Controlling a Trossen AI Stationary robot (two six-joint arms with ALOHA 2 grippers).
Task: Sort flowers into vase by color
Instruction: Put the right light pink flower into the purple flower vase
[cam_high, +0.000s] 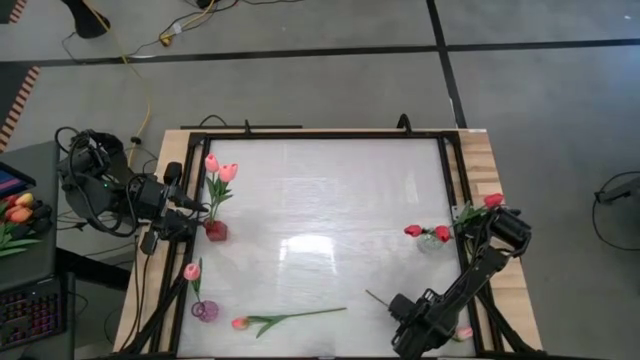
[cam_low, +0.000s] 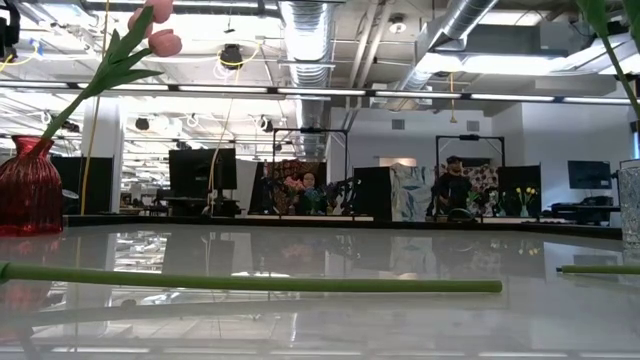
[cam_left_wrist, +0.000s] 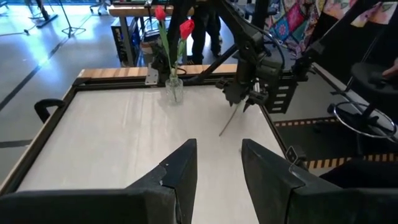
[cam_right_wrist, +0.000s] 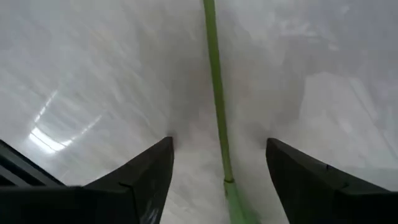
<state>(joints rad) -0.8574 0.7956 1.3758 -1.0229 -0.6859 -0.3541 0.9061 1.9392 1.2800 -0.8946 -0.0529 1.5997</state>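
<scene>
Right jaws (cam_right_wrist: 217, 180) spread astride a green stem (cam_right_wrist: 214, 93), low over the table (cam_high: 330, 200), apparently untouching.

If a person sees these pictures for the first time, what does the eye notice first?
First, the red vase with three pink tulips at the table's left edge, beside the left gripper. Then the clear vase of red tulips on the right. At the front right, the right gripper hangs low, fingers open around a lying green stem.
</scene>
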